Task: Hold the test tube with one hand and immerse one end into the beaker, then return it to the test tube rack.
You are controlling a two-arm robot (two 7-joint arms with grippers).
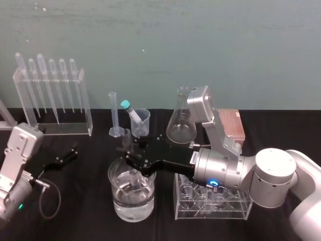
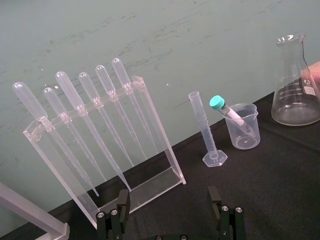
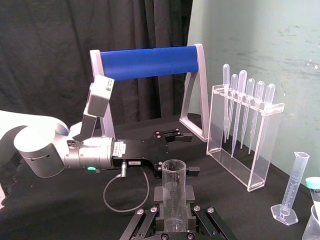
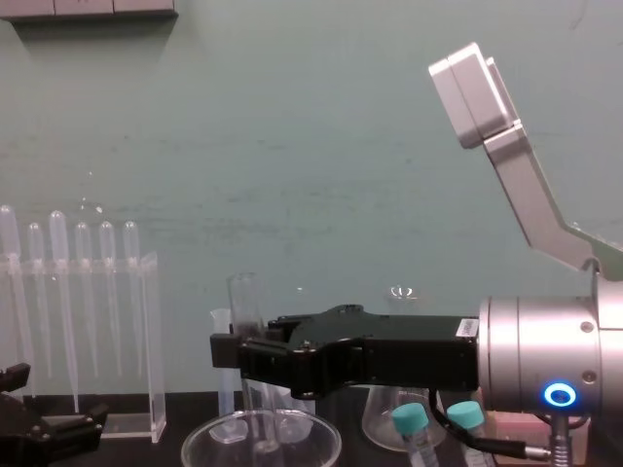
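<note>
Glass meets glass at lower centre, where my right claw [image 1: 129,153], clamped round the upright test tube [image 1: 126,136], holds its end in the beaker [image 1: 120,202], left claw [image 1: 66,155] idle and splayed at lower left; a tilt could crack it on the rim.

pipette stand [image 1: 52,100] held six pipettes, back left of black counter [image 1: 85,201] | graduated cylinder [image 1: 114,115] stood upright just left of measuring cup [image 1: 142,123] | teal-capped tube [image 1: 131,111] leaned inside that cup | clear conical flask [image 1: 181,120] stood upright right of it
</note>
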